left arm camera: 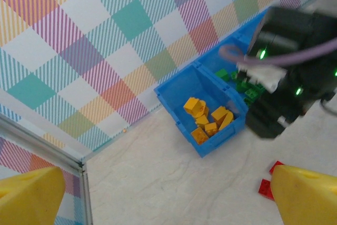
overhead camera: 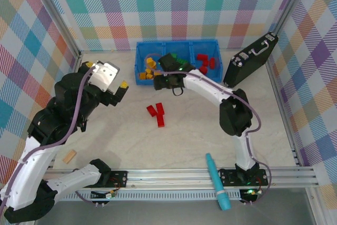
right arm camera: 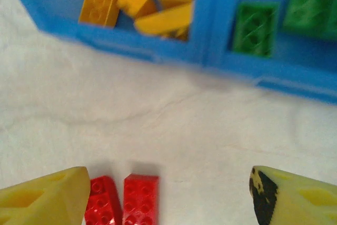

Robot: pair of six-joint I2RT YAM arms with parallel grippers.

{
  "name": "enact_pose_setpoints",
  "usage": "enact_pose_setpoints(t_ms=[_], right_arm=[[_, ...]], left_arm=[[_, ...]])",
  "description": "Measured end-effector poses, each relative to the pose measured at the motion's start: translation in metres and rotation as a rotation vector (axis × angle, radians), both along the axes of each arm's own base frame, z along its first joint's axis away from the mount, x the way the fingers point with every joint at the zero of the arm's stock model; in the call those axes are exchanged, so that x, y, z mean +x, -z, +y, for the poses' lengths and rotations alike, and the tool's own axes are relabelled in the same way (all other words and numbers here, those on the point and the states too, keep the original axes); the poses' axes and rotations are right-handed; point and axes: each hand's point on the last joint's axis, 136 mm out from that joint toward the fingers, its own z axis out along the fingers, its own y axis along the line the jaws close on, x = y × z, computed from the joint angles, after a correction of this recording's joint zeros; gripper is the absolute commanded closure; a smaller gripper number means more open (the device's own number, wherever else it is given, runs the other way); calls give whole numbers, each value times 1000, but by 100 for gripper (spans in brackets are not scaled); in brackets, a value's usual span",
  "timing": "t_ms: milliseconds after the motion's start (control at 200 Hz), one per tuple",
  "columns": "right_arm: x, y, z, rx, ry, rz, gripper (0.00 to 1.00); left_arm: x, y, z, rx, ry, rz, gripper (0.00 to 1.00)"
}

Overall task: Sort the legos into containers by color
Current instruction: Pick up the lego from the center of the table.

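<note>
Top view: blue tray (overhead camera: 138, 61), 3 compartments, yellow, green, red; about 3 red legos (overhead camera: 157, 113) loose on the bench (overhead camera: 184, 140), near it. Left wrist view: left gripper (left arm camera: 168, 198) wide apart, empty. Right wrist view: right gripper (right arm camera: 167, 177) apart, empty, 2 red legos just beside 1 finger; best to centre over 1 and close squarely.

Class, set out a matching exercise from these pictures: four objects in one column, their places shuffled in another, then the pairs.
1 yellow bricks
2 green bricks
3 loose red bricks
4 teal tool

A on the table before the blue tray
B across the near rail
C tray's left compartment
D tray's middle compartment

Pairs: 1-C, 2-D, 3-A, 4-B
</note>
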Motion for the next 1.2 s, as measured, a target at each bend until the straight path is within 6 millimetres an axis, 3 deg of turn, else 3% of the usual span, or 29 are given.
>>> enact_pose_setpoints(t_ms=[185, 305, 680, 970, 1200], right_arm=[[-26, 51, 24, -47, -30, 105, 18], [-39, 70, 29, -79, -39, 150, 18], [-47, 80, 31, -85, -14, 186, 20], [-54, 93, 30, -105, -15, 218, 21], [-55, 94, 29, -105, 0, 225, 31]], left_arm=[[-9, -6, 3, -36, 12, -20, 0], [-12, -2, 3, -40, 19, -16, 0], [-17, -10, 18, -122, -68, -103, 0], [-13, -3, -2, -125, -6, -55, 0], [-25, 10, -17, -118, 105, -2, 0]])
